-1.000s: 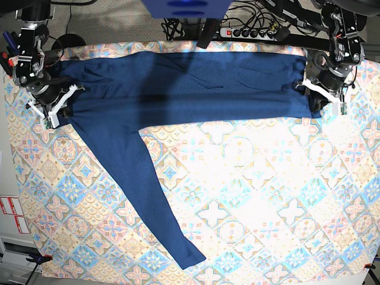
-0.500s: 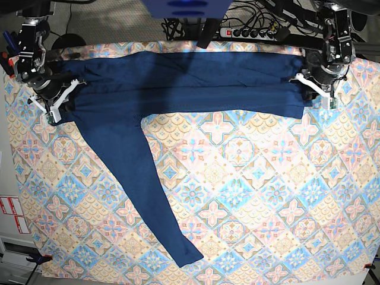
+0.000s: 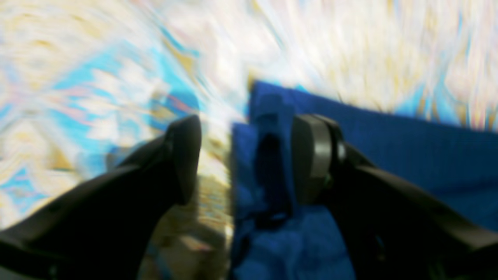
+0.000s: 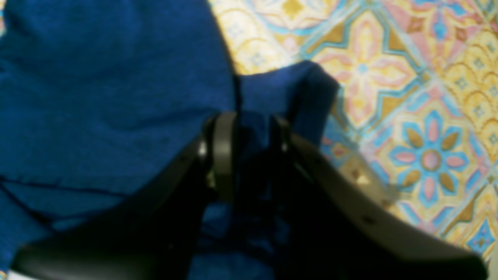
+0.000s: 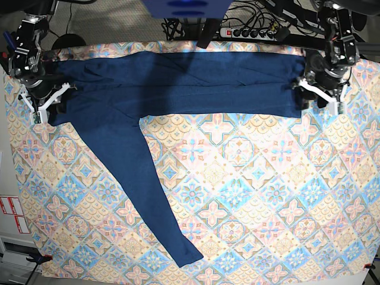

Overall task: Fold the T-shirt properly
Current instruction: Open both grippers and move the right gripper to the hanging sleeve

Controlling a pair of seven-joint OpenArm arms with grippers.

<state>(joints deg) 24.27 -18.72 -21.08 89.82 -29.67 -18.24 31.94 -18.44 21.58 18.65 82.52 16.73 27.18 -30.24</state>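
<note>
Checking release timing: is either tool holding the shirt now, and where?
Left tool stands open, holding nothing. Right tool has a T-shirt edge fold between narrow jaws; grip cannot be told.

Base view evenly lit and sharp, a soft dark shadow band across the T-shirt [image 5: 178,80] near the top edge. Left wrist view heavily motion-blurred, tablecloth [image 3: 97,77] pattern smeared and washed out bright. Right wrist view soft-focus, claw [image 4: 249,151] dark and underexposed, cloth colours clear, no glare
</note>
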